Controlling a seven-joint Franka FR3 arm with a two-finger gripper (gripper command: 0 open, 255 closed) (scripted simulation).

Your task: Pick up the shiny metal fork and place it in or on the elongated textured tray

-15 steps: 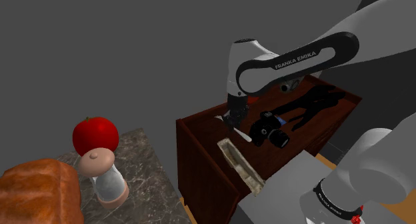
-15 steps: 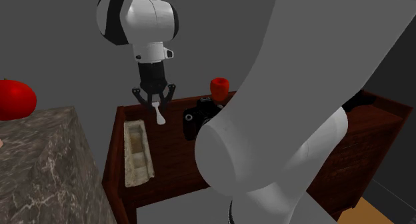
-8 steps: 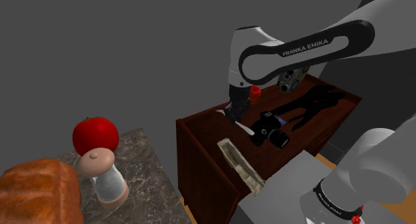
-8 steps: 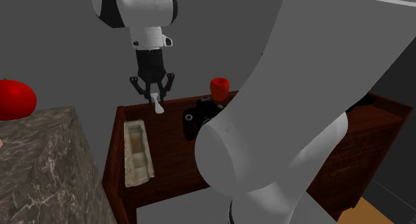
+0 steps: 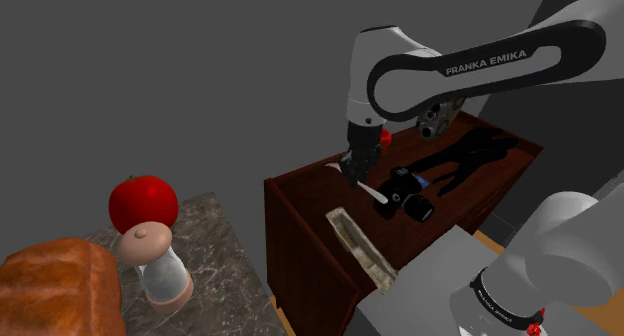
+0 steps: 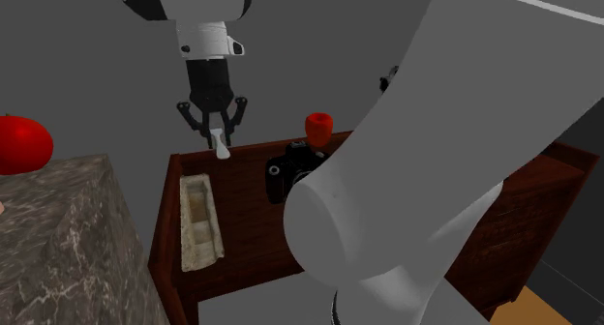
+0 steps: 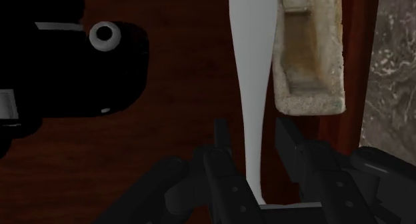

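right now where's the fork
In the second exterior view's upper left, the fork hangs clasped in the claw above the wooden table, beyond the tray's far end and left of the black camera.

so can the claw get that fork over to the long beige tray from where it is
Probably yes: the black claw holds the pale fork above the dark brown table, the elongated beige textured tray lies beside it with nothing between, and the black camera sits on the other side.
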